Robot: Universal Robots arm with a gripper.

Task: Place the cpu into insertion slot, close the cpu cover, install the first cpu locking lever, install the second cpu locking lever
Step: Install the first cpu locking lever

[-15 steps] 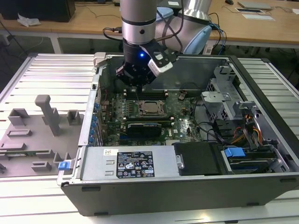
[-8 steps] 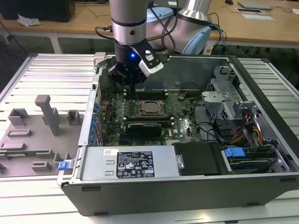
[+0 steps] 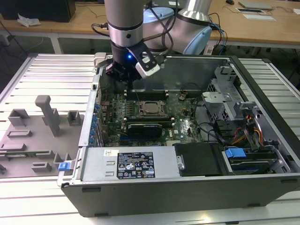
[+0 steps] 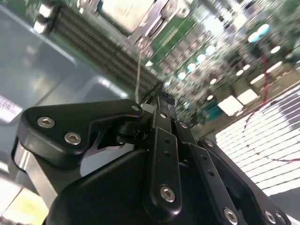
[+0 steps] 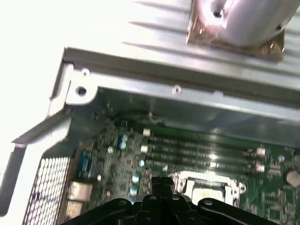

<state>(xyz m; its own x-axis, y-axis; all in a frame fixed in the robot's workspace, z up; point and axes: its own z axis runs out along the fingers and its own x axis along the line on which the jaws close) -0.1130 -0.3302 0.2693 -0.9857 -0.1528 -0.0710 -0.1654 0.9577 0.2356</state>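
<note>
The matte black gripper (image 4: 160, 101), built of bolted links, has its fingers pressed together. A thin steel wire lever (image 4: 138, 70) rises to just beside the tips; it is not pinched. Beyond it, the cpu (image 4: 125, 10), a flat square chip with a pale brushed-metal top, sits seated in the green circuit board (image 3: 183, 122). The cpu cover (image 4: 158, 16), a thin silvery frame, seems to lie flat around it. Seating and closing look done; locking looks unfinished. Farther off run dark ribbed memory slots (image 5: 201, 152) and the grey sheet-metal case wall (image 5: 187, 77).
</note>
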